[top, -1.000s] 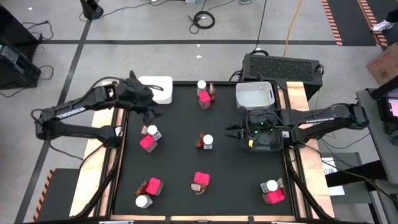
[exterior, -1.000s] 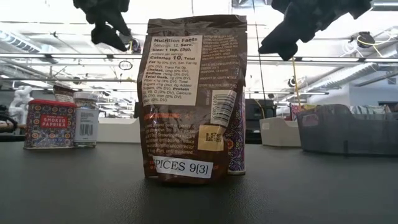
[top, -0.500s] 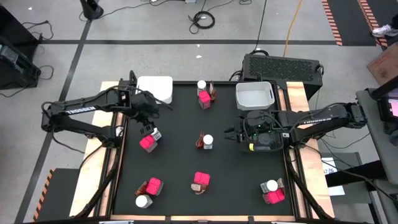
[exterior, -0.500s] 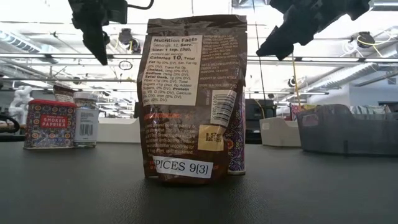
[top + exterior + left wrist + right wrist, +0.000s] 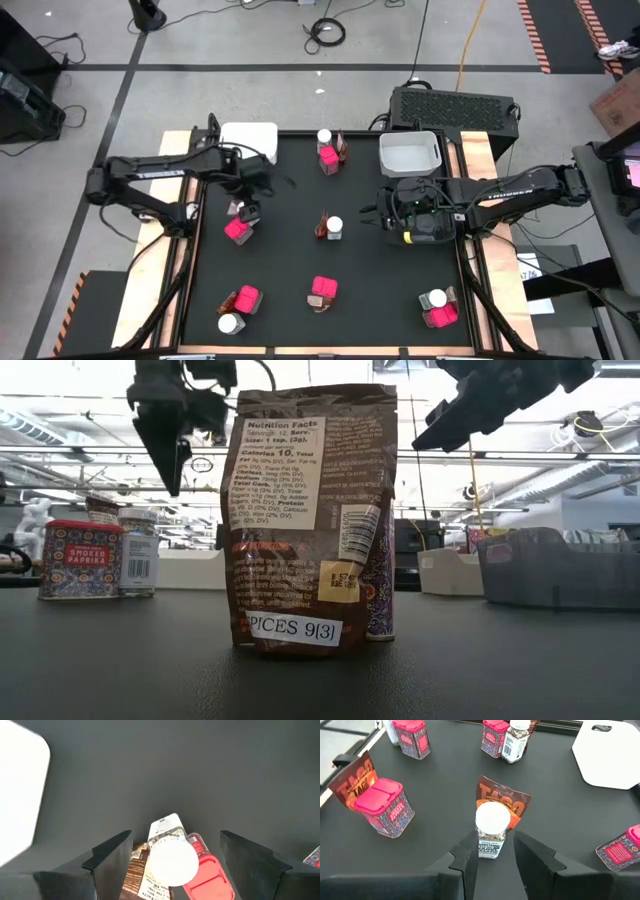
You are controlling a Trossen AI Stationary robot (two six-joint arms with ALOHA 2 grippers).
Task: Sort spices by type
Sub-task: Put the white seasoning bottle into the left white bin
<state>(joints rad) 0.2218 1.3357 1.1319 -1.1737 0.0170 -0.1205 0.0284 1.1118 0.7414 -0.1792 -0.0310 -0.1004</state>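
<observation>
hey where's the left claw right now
In the high view the left claw hangs open on the table's left side, right over a white-capped jar that stands with a pink box and a sachet.

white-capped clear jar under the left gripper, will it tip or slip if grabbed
The small clear white-capped jar stands taller than wide, so a nudge near its cap could probably tip it. Its smooth labelled wall looks rigid but perhaps slippery. It stands close against a pink-lidded spice box and a brown sachet, so the open left gripper may jostle them.
</observation>
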